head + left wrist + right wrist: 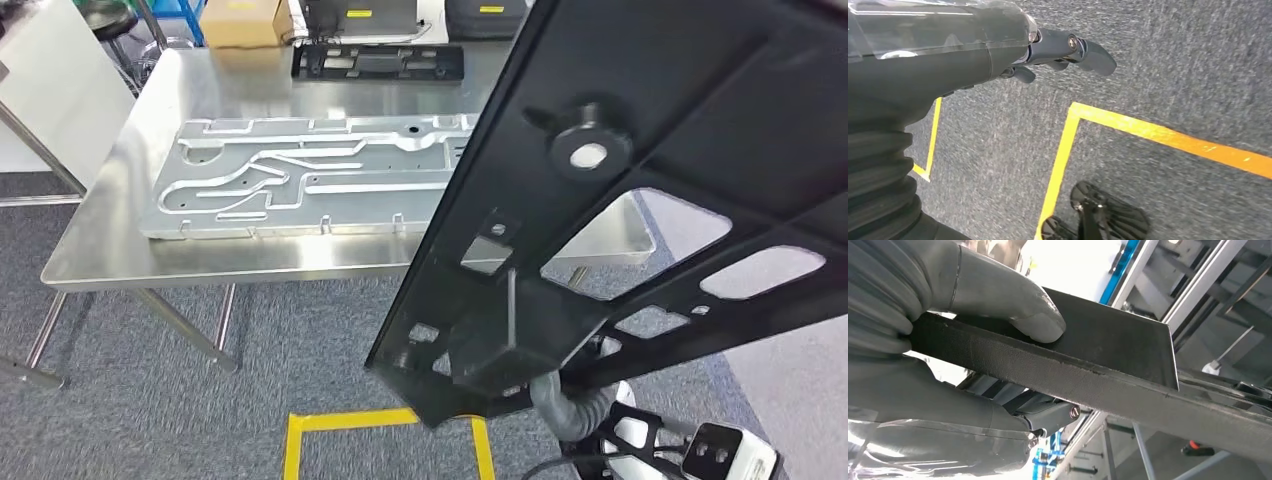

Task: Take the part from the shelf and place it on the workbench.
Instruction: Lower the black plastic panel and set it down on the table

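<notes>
While my right hand pinches the black part at its near edge, thumb on top, the part's long axis slants up and right, over the tabletop's near right corner. My left hand hangs loosely curled, empty. The part hides the tabletop's right side.
</notes>
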`<action>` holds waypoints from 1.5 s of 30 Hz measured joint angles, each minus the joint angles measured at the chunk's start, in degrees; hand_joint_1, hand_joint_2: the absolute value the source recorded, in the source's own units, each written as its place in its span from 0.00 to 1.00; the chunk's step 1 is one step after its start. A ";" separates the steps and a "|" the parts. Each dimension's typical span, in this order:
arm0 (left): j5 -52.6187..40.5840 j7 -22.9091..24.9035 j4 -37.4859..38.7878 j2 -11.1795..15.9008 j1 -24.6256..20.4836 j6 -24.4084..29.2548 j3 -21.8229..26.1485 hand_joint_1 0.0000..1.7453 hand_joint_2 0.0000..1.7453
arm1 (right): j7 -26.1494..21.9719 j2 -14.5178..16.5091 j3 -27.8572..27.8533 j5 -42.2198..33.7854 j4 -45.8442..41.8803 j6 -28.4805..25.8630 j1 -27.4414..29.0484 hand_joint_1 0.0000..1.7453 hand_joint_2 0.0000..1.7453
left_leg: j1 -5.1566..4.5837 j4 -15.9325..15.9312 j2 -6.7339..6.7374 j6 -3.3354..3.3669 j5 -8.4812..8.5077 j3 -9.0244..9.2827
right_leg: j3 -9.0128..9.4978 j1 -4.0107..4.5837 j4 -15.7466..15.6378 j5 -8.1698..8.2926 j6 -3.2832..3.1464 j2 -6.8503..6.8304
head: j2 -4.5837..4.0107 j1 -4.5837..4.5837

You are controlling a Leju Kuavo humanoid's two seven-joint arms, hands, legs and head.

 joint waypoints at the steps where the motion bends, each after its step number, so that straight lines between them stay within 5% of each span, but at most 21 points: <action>1: -0.04 -0.02 0.00 -0.01 -0.11 -0.04 -0.01 0.00 1.00 | -0.02 0.03 -0.01 -0.03 0.20 -0.15 -0.59 0.98 1.00 | 0.09 -0.30 0.00 0.33 -0.11 0.46 | -0.72 -0.04 1.57 -0.19 0.23 -0.18 | 0.00 0.00; 5: -0.06 -0.07 0.00 -0.02 -0.25 -0.29 -0.01 0.00 1.00 | -0.05 0.06 -0.03 -0.11 0.83 -0.18 -1.90 0.98 1.00 | 0.10 -0.71 0.02 1.13 -1.25 1.94 | -9.57 -0.24 14.33 -4.50 1.17 -0.73 | 0.00 0.01; 7: -0.06 -0.05 0.00 -0.02 -0.17 -0.37 0.01 0.00 1.00 | -0.05 0.06 -0.04 -0.11 0.98 -0.16 -1.90 0.98 1.00 | 0.04 -0.71 -0.03 1.15 -2.13 2.98 | -12.04 -0.22 15.29 -3.70 1.20 -0.82 | 0.00 0.01; 10: 0.03 0.20 0.01 -0.08 -0.18 -0.28 0.07 0.00 1.00 | -0.07 0.07 -0.06 -0.17 1.03 -0.09 -2.05 0.98 1.00 | -0.10 -0.81 -0.10 0.81 -3.63 4.95 | -9.84 0.22 5.42 4.21 -0.01 -1.10 | 0.00 0.01; 12: 0.20 0.42 0.01 -0.14 -0.29 -0.09 0.26 0.00 1.00 | -0.06 0.16 -0.08 -0.31 1.04 -0.02 -2.26 0.98 1.00 | -0.19 -1.10 -0.05 0.28 -4.31 5.51 | -8.72 0.71 0.98 6.60 -0.91 -1.27 | 0.00 0.04; 16: 0.44 0.56 0.00 -0.14 -0.56 0.13 0.53 0.00 1.00 | -0.06 0.54 -0.13 -0.63 1.03 0.11 -2.72 0.98 1.00 | -0.34 0.37 0.11 -0.96 -4.55 5.95 | -7.16 0.39 -0.75 6.40 -2.04 -1.01 | 0.00 0.07; 21: 0.36 0.38 0.00 -0.03 -0.51 -0.02 0.55 0.00 1.00 | -0.06 0.84 -0.18 -0.74 1.07 0.00 -3.18 0.98 1.00 | 0.08 14.80 0.11 -2.08 -9.70 -3.27 | -4.90 0.12 -1.16 4.83 -2.69 -0.93 | 0.00 0.06; 23: 0.35 0.32 0.00 0.01 -0.31 -0.09 0.56 0.00 1.00 | -0.06 0.84 -0.21 -0.74 1.08 -0.06 -3.17 0.98 1.00 | 0.17 12.44 0.11 -2.14 -7.29 -3.80 | -3.71 0.06 -1.15 3.96 -2.49 -0.73 | 0.00 0.06; 26: 0.33 0.27 0.00 0.11 -0.28 -0.15 0.55 0.00 1.00 | -0.07 0.84 -0.28 -0.75 1.06 -0.11 -3.20 0.98 1.00 | 0.03 1.85 0.13 -1.68 -0.71 -0.66 | -2.00 0.08 -1.07 2.59 -1.83 -0.63 | 0.00 0.06; 31: 0.16 0.07 0.00 0.27 -0.06 -0.27 0.56 0.00 1.00 | -0.04 0.84 -0.62 -0.82 0.91 -0.17 -3.14 0.98 1.00 | -0.12 -1.15 0.08 0.32 -0.14 0.97 | -2.00 0.18 0.48 1.63 -0.24 -0.64 | 0.00 0.06; 33: 0.17 -0.11 0.00 0.27 -0.07 -0.28 0.56 0.00 1.00 | -0.05 0.84 -0.96 -0.74 0.81 -0.25 -3.16 0.98 1.00 | 0.01 -1.45 0.08 0.87 -0.38 1.75 | -4.53 -0.05 5.18 -0.16 0.32 -0.79 | 0.00 0.06; 36: 0.29 -0.23 0.00 0.27 -0.01 -0.04 0.57 0.00 1.00 | -0.06 0.84 -1.66 0.08 0.77 -1.23 -3.27 0.98 1.00 | -0.03 -1.47 0.07 1.19 -1.19 2.51 | -11.41 -0.24 14.85 -3.47 0.89 -0.88 | 0.00 0.06; 38: 0.36 -0.24 0.00 0.26 0.07 0.30 0.59 0.00 1.00 | -0.06 0.84 -2.25 0.68 0.77 -2.14 -3.62 0.98 1.00 | -0.05 -1.47 0.04 1.11 -1.90 3.43 | -12.68 -0.23 13.86 -1.16 0.72 -0.90 | 0.00 0.06; 40: 0.44 -0.34 0.00 0.21 0.10 0.44 0.59 0.00 1.00 | -0.06 0.82 -2.75 1.69 0.79 -3.69 -4.31 0.98 1.00 | -0.09 -1.49 -0.02 0.87 -2.67 4.62 | -10.58 -0.01 6.59 4.34 -0.02 -0.92 | 0.00 0.07; 41: 0.49 -0.45 0.00 0.17 0.07 0.44 0.60 0.00 1.00 | -0.06 0.67 -2.99 2.51 1.06 -5.34 -5.09 0.98 1.00 | -0.16 -1.47 -0.07 0.66 -3.00 5.02 | -9.49 0.20 3.29 5.79 -0.41 -0.94 | 0.00 0.09; 45: 0.46 -1.01 0.00 0.13 -0.21 -0.20 0.61 0.00 1.00 | 0.25 -1.35 -4.77 7.83 7.22 -16.29 -12.89 0.98 1.00 | -0.45 -1.03 0.25 -0.65 -3.56 5.38 | -8.14 0.40 -0.27 7.05 -1.63 -0.67 | 0.00 0.13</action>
